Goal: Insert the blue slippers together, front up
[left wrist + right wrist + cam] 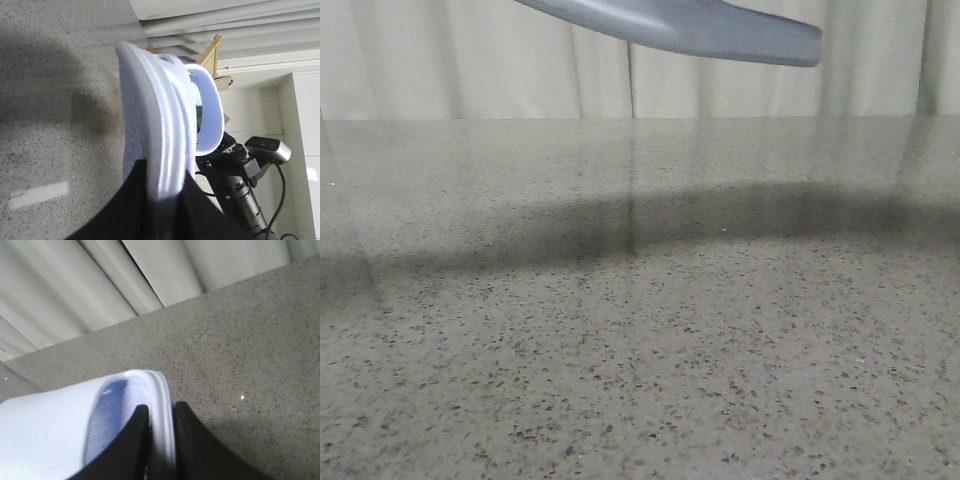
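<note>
Only a grey-blue slipper sole [700, 28] shows in the front view, hanging high over the table at the top edge; no gripper appears there. In the left wrist view my left gripper [165, 172] is shut on the thick sole edge of a pale blue slipper [150, 110], whose wide strap [207, 112] arches away on the far side. In the right wrist view my right gripper [161, 407] is shut on the sole rim of a blue slipper [50, 425], one finger lying on its ribbed footbed [112, 410]. Whether the two slippers touch cannot be told.
A speckled grey stone tabletop [640, 350] carries a broad dark shadow band. Pale curtains [470, 70] hang behind it. A black arm with a camera [235, 175] and a wooden frame [215, 47] lie beyond the left-held slipper.
</note>
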Robot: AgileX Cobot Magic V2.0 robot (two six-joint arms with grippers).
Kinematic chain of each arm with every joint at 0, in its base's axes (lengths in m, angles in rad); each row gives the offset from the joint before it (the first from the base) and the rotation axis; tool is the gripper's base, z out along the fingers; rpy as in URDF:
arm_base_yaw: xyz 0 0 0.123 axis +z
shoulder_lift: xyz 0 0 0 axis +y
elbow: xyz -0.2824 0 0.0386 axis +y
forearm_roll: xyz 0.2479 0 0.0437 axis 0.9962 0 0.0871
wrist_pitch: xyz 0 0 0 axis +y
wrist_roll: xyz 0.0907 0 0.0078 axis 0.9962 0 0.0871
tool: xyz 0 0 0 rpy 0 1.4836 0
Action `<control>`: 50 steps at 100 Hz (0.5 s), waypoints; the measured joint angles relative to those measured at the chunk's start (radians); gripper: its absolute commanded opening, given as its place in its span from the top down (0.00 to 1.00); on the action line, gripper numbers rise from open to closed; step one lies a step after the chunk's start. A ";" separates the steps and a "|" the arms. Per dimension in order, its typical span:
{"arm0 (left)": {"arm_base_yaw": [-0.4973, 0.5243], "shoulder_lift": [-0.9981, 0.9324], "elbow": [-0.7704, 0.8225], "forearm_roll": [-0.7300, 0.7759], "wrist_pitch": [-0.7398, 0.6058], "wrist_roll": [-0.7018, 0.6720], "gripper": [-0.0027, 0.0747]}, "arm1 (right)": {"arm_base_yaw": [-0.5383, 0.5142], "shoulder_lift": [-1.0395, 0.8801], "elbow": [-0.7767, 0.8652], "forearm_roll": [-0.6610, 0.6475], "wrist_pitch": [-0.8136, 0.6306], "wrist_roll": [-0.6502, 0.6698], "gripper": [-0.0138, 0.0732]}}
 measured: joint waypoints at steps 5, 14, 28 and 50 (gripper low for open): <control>0.000 0.000 0.000 0.002 0.005 -0.002 0.94 | 0.000 -0.008 0.000 -0.004 -0.004 0.000 0.56; -0.002 0.000 0.000 0.002 0.016 -0.001 0.94 | 0.000 -0.014 0.000 -0.007 -0.013 0.000 0.40; -0.003 0.000 0.000 0.011 0.017 -0.002 0.94 | -0.002 -0.014 0.000 -0.008 -0.040 0.000 0.28; -0.004 0.000 0.000 0.013 0.013 -0.004 0.94 | -0.005 -0.081 0.000 -0.008 -0.089 0.000 0.26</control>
